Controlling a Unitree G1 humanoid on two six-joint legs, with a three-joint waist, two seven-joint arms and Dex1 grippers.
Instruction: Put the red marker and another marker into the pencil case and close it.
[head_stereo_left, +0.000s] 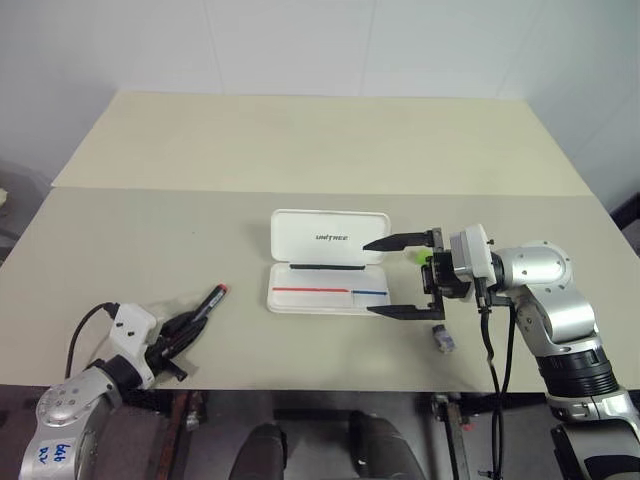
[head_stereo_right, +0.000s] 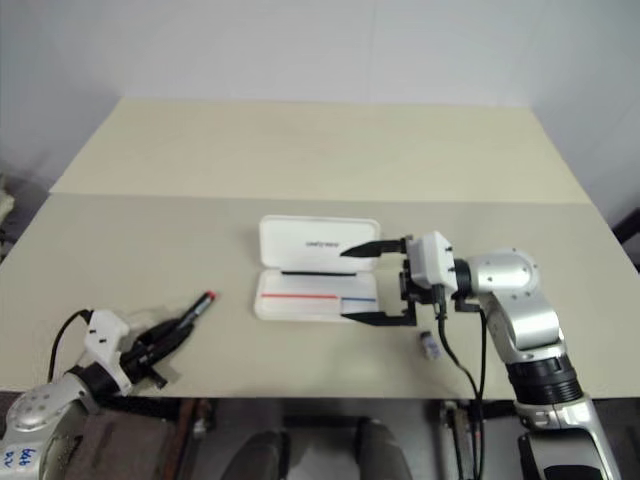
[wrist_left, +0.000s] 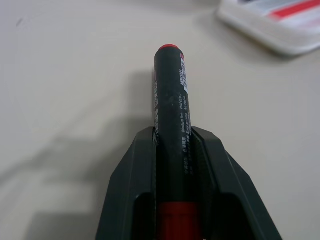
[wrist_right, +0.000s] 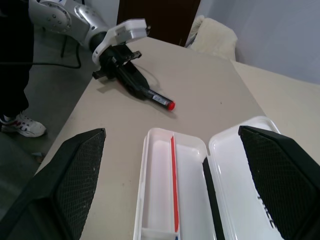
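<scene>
So the biggest thing here is the pale beige matte tabletop, flat and smooth, with a seam running across it. Sitting roughly mid-table is the white hard-plastic pencil case, rectangular with rounded corners, lying wide open: lid flat on the far side with grey lettering, tray nearer with a thin red and blue stripe inside. Looks glossy and empty.

The right pincer hangs just beside the case's right end, pointing left, its two black tapered fingers spread wide apart, one over the lid edge and one by the tray's near corner. Nothing between them. The inner pads look mesh-textured in the right wrist view.

The left pincer is down at the near-left of the tabletop, well apart from the case, and its black fingers are clamped on the slim red marker, black barrel with a red end poking out forward, red section back between the fingers.

Behind the right pincer there's a bit of bright green marker, mostly hidden. A small grey block lies just near the right wrist.
</scene>
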